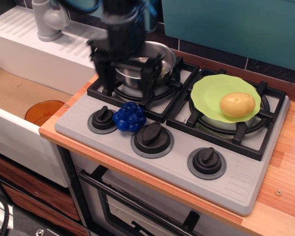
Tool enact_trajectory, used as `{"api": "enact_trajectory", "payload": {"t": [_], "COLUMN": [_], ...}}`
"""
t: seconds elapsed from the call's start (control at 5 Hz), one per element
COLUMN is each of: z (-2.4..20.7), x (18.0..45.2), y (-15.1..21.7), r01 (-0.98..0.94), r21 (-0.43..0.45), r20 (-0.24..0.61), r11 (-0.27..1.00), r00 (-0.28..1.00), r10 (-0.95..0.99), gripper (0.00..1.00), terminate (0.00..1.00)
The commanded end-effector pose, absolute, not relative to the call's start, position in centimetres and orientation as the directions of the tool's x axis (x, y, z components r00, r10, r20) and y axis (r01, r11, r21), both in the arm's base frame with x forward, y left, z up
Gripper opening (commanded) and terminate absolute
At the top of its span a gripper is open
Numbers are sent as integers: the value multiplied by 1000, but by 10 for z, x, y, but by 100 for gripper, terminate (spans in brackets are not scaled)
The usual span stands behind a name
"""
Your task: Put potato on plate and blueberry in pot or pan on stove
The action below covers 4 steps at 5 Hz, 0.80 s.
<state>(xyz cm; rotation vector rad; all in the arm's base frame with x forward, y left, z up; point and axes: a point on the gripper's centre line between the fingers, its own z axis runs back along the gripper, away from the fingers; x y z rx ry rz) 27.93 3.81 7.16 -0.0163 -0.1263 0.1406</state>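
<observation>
Jaws [126,84] spread wide, nothing pinched. Both fingers point down: left one over the rear-left grate edge, right one at the front lip of the pot. Motion blur on the arm, so exact contact with the grate can't be read.

Containers:
- Steel pot [152,66] on the rear-left burner, directly behind the jaws and partly hidden by them. The visible part of its inside looks bare.
- Lime-green plate [211,91] on the right burner, well to the right of the jaws. Potato [237,104] lies on it, toward its right side.
- Orange bowl [44,111] down in the sink basin, off to the left of and below the jaws. Looks bare inside.

Blueberry [129,117] sits on the grey stove [236,179] front panel, just in front of and below the jaws, between the left knob [103,119] and the middle knob [152,136], touching or nearly touching both. Not in the pot.

Around: right knob [207,162] further along the panel, grey faucet [48,19] on the white drainboard behind-left of the jaws, wooden desk [285,196] edge under the stove. Grate bar and the two knobs crowd the blueberry.
</observation>
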Motion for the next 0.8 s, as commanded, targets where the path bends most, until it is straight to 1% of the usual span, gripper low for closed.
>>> {"api": "enact_trajectory", "payload": {"t": [0.0,0.6], "z": [62,38], "x": [293,286], "y": [44,28], "r01": [-137,-179], "r21": [-31,-34], "r20": [227,258], "r11": [990,983], "r00": [964,949], "r10": [141,182], "gripper": [100,100], "terminate": [0,0]}}
